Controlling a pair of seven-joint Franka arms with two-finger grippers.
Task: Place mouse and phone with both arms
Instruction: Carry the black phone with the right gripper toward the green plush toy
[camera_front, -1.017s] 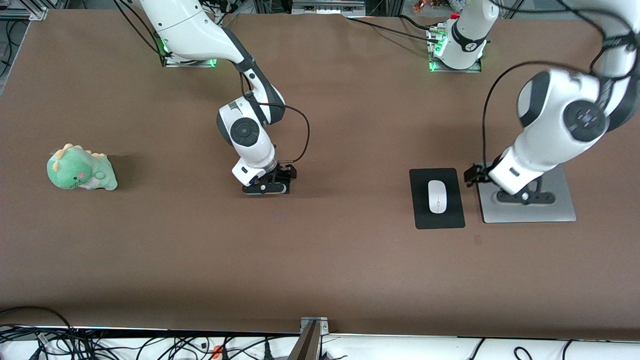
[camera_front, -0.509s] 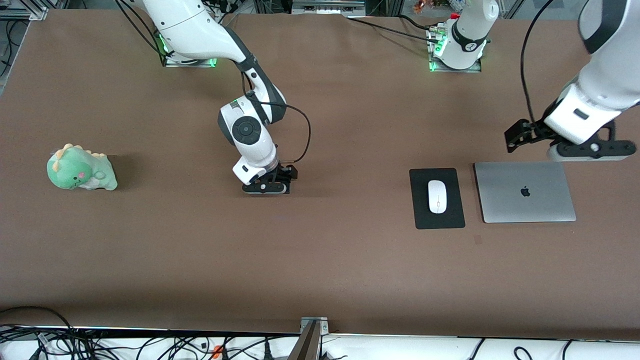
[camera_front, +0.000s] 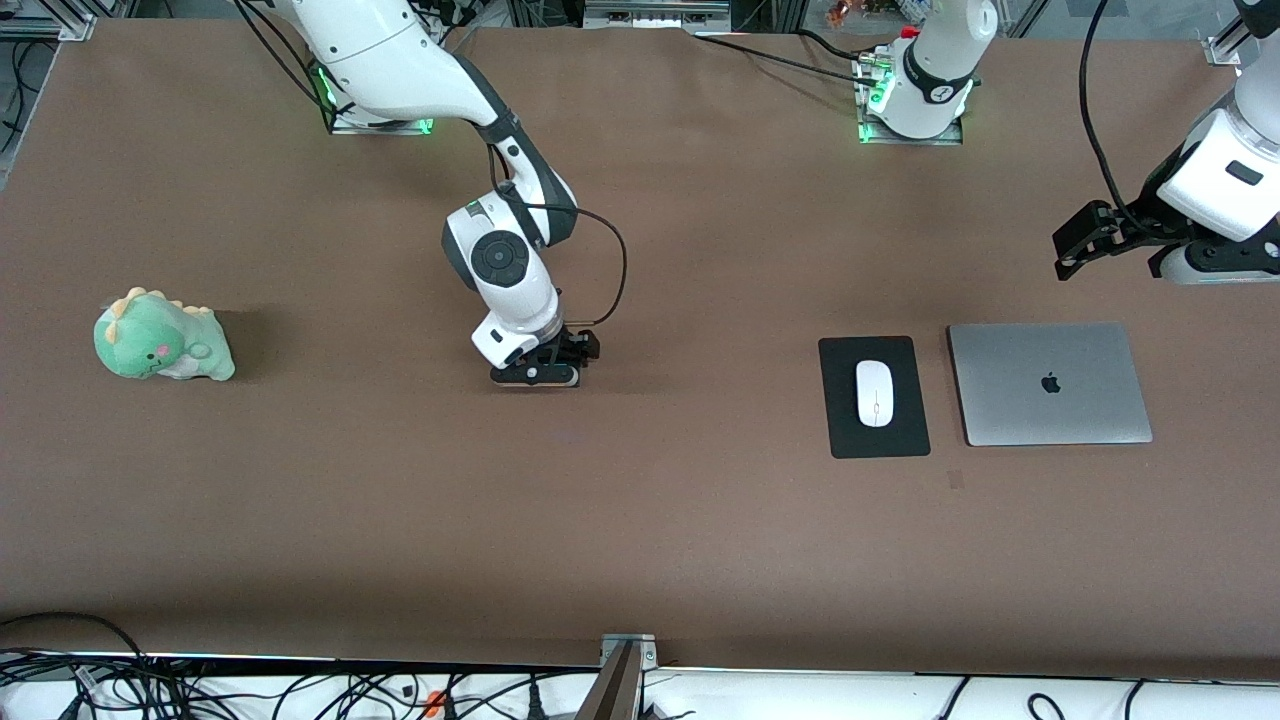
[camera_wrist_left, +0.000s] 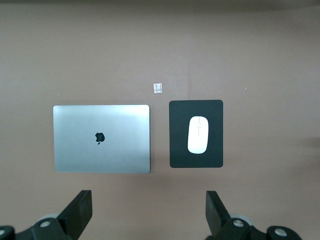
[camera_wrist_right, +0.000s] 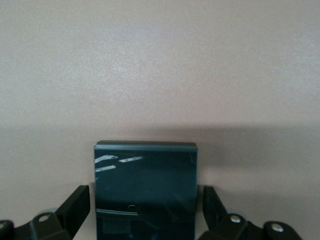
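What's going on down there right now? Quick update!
Right end effector low at table middle, open astride phone. Left end effector open, empty, up above table near laptop. Mouse on pad. Nothing blocking.

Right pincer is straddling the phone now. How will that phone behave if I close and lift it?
The phone looks like a rigid flat slab, so it probably won't flex. Its glossy face shows glare streaks, so it may slip between the right pincer fingers. Lying flat on the table, it shouldn't roll or tip.

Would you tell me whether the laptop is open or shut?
Shut: the laptop lies flat, lid down, logo up.
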